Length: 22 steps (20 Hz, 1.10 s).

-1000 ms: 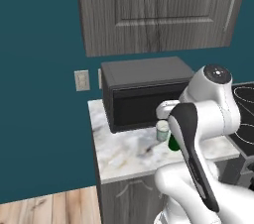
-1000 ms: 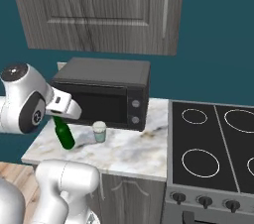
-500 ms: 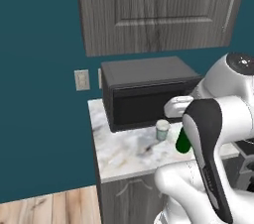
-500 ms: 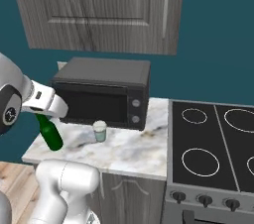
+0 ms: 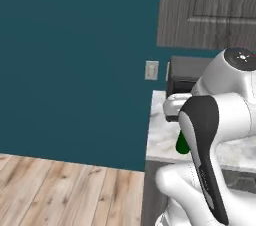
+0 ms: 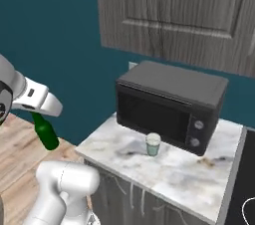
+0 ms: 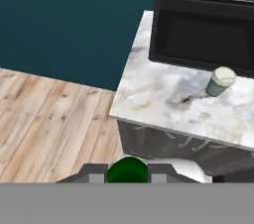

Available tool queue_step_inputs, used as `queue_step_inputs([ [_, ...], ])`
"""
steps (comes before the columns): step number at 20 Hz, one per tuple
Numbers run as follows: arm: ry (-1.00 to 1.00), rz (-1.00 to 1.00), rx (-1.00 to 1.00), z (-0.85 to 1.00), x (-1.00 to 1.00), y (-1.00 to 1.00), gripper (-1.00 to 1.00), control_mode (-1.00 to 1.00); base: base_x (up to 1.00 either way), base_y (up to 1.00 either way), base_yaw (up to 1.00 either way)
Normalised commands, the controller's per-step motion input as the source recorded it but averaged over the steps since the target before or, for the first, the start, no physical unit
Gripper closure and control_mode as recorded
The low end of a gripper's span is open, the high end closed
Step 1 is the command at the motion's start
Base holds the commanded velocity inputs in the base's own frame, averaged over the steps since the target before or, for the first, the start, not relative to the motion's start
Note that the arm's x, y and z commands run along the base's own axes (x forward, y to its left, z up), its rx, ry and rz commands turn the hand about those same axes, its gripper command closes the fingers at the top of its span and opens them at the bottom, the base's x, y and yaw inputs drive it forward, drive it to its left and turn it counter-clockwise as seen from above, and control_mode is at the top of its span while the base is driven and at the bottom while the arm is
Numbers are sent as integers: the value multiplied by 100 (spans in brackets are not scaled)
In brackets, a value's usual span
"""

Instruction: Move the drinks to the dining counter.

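Observation:
One of the drinks, a small dark-green bottle (image 6: pixel 46 133), hangs in the air left of the small marble worktop (image 6: pixel 194 174), over the wooden floor. My gripper (image 6: pixel 36 114) is shut on its neck from above. In the left base view a part of the green bottle (image 5: pixel 181 143) shows behind my arm's dark joint. In the hand view the bottle's green body (image 7: pixel 127 170) sits between the two fingers of my gripper (image 7: pixel 127 173). The dining counter is out of view.
A black microwave (image 6: pixel 172 102) stands at the back of the worktop, with a small pale green cup (image 6: pixel 153 144) in front of it. Grey wall cabinets (image 6: pixel 179 10) hang above. A wall socket (image 5: pixel 151 69) is on the teal wall. Wooden floor (image 5: pixel 60 190) lies to the left.
The whole picture has shifted, so the base has moved. My arm has swung the green bottle left, off the worktop and out past its left edge. The grip has stayed shut.

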Motion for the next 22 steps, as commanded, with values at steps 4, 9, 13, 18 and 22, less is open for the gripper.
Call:
queue_step_inputs([
  [4,0,0,0,0,0,0,100,100,0,0,100],
  [9,0,0,0,0,0,0,100,100,0,0,100],
  [13,0,0,0,0,0,0,100,100,0,0,100],
  [18,0,0,0,0,0,0,100,100,0,0,100],
  [22,0,0,0,0,0,0,100,100,15,0,98],
])
